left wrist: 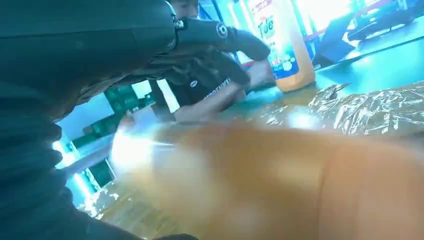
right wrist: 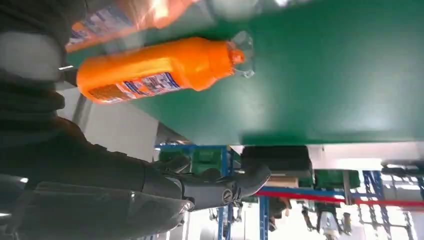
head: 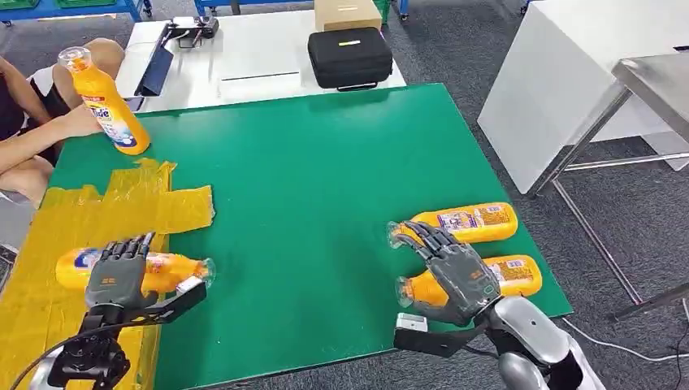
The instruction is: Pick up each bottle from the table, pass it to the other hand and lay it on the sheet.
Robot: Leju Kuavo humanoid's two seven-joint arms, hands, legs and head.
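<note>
The green worktop (head: pixel 325 203) carried a crinkled yellow sheet (head: pixel 122 203) along its left side. One orange bottle (head: pixel 175 272) lay on its side on the sheet, cap toward the worktop's middle. The left robot hand (head: pixel 118 272) rested over that bottle, fingers draped across its body; it was not gripping the bottle. Two more bottles lay on their sides near the right edge, caps pointing left: a far bottle (head: pixel 467 222) and a near bottle (head: pixel 508 276). The right robot hand (head: pixel 455 268) hovered above the near bottle, fingers spread, fingertips reaching toward the far one; no grip was evident. At the far left corner, a person's hand (head: pixel 77 122) was by a fourth bottle (head: pixel 101 101) standing upright on the worktop.
</note>
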